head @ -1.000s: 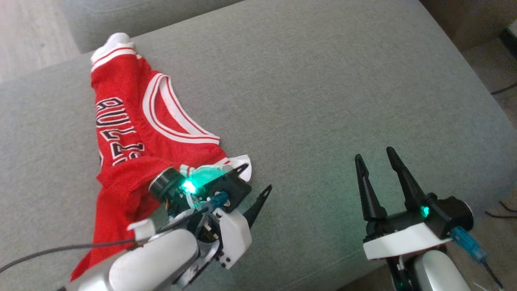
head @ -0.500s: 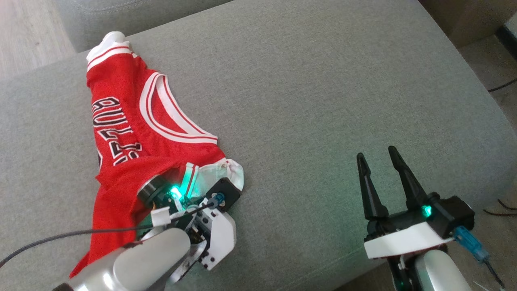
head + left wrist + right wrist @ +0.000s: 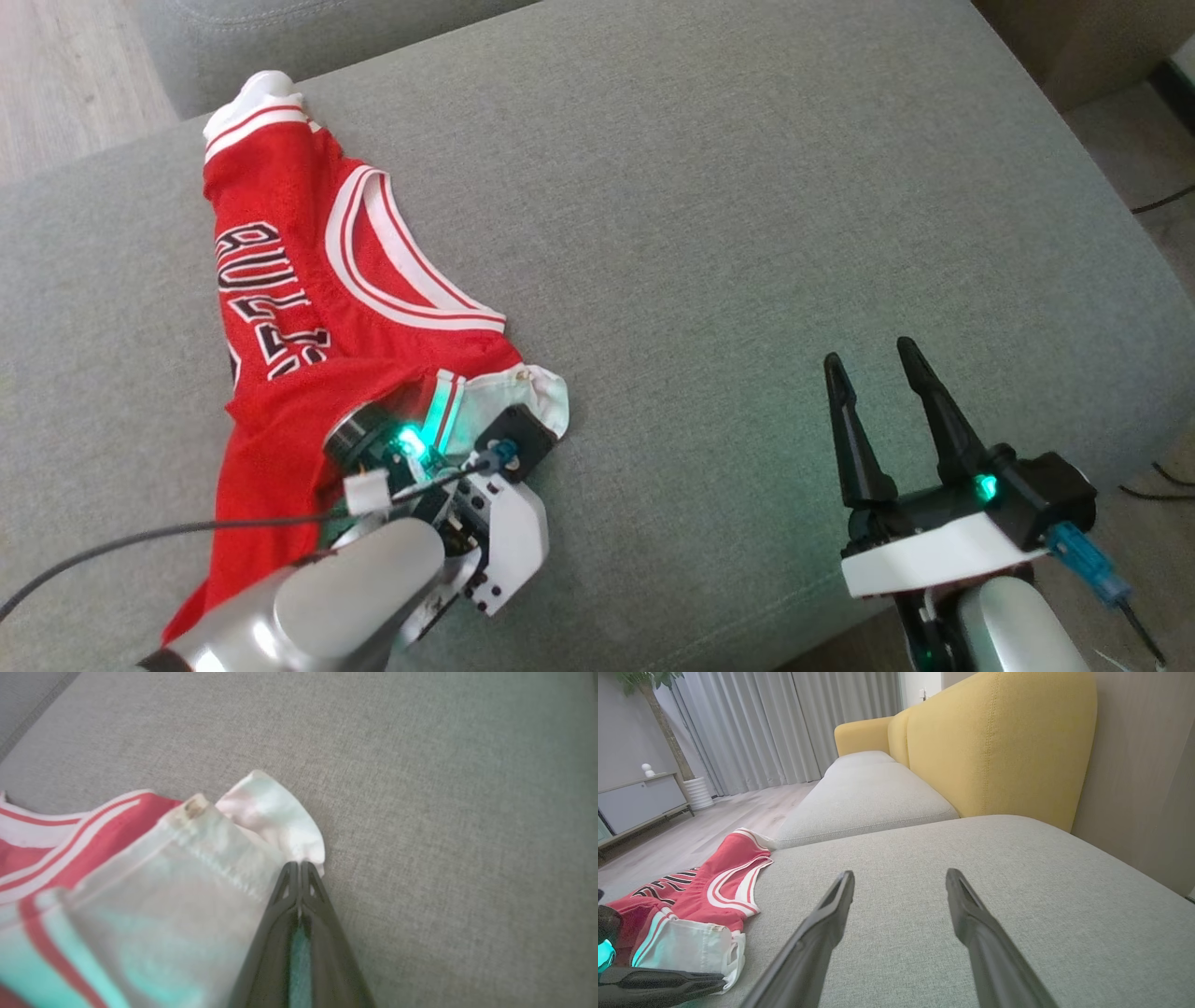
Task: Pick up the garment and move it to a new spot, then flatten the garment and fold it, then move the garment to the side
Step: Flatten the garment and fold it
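- Head view: the jersey (image 3: pixel 299 308) lies crumpled on the left part of the grey seat (image 3: pixel 747 233). Its long axis runs from the far left edge back toward the robot, with the lettering sideways.
- In the left wrist view, the left claw (image 3: pixel 299 870) has its fingers pressed together at the white hem (image 3: pixel 275 816) on the jersey's near right corner. It appears to pinch that corner, and the cloth bunches against the claw's left side.
- The right claw (image 3: pixel 868 353) hovers spread and empty over bare seat. The jersey lies to its left, well apart.
- The left arm is therefore the nearer one and seems to have the hold. The pick-up looks to be the step in hand, and a lift or drag to a new spot would pull from this corner with the jersey's body trailing.
- Bare seat stretches to the right of the held corner.
- In the right wrist view, the yellow backrest (image 3: pixel 994 742) stands along the seat's edge, well apart from the jersey.
- A cable (image 3: pixel 140 541) trails off the left arm near the jersey's lower end and could snag.
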